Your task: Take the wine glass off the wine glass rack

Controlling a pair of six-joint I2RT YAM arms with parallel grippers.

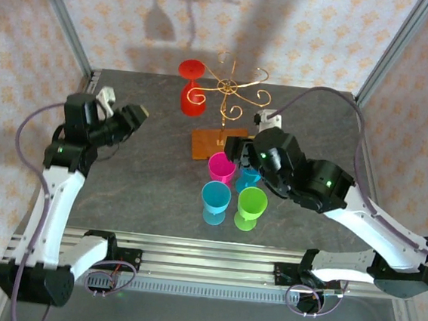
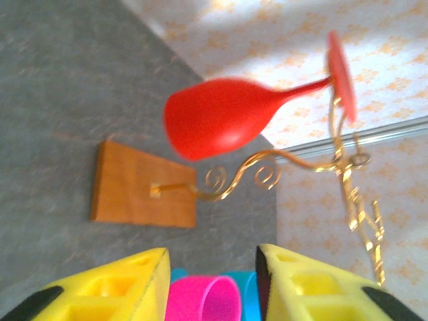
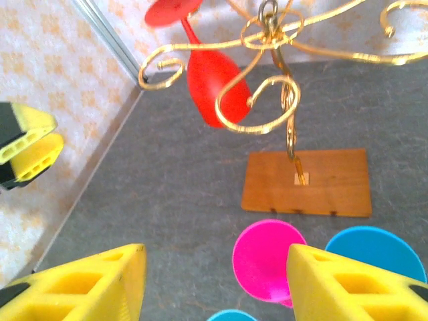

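The red wine glass (image 1: 193,90) hangs bowl-down, stem vertical, from the left side of the wine glass rack (image 1: 232,94) — directly ahead of my left tool (image 1: 140,112), the nearer one, its jaws parted and empty. My right tool (image 1: 239,154), also released, waits by the rack's wooden base.

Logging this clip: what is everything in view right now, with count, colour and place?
wine glass: one, red, hanging bowl-down from the rack
wine glass rack: one, gold wire on an orange-brown wooden base, mid-table toward the back
pink glass: one, standing just in front of the rack's base
blue glasses: two, one nearest the front, one by the right gripper
green glass: one, beside the front blue one
table: one, dark grey
left gripper: open, empty, left of the rack
right gripper: open, empty, over the standing glasses
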